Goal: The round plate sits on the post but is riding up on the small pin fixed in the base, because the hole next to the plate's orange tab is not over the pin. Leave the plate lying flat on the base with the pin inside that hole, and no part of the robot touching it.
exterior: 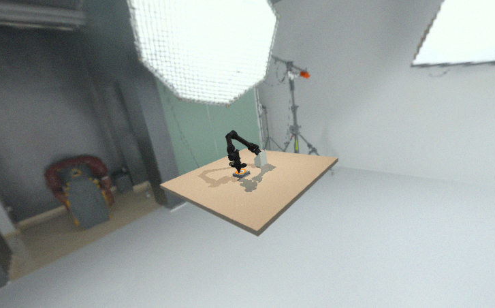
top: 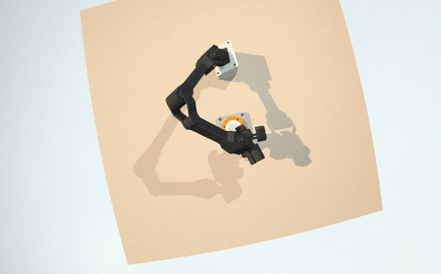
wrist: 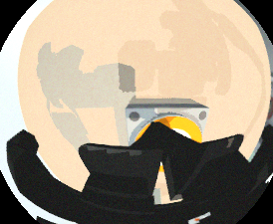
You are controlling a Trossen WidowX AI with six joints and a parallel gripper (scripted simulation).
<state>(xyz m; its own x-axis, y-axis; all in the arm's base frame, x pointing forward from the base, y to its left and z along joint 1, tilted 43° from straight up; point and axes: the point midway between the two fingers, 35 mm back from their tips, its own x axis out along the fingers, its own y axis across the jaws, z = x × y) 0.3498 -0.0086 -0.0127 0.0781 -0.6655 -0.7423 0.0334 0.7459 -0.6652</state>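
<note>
The round plate (top: pixel 228 120) (exterior: pixel 243 170) (wrist: pixel 193 125) has an orange ring around a white middle and sits on the grey square base (top: pixel 230 114) (exterior: pixel 241 176) (wrist: pixel 165 111). The pale round top of the post (top: pixel 233 128) shows at its centre in the top view. Small dark spots show on the orange ring there. My gripper (top: pixel 239 128) (exterior: pixel 239 170) (wrist: pixel 154 124) is shut and empty, its fingertips low over the plate; I cannot tell whether they touch it. The fingers and arm hide part of the plate. I cannot make out the tab, its hole or the pin, nor whether the plate lies flat.
The arm's pale mounting block (top: pixel 227 70) (exterior: pixel 261 159) stands behind the base on the tan table top (top: pixel 300 211) (exterior: pixel 259 214). The arm bends out to the left in the top view and comes back over the base. Dark screw heads or holes mark the base's corners.
</note>
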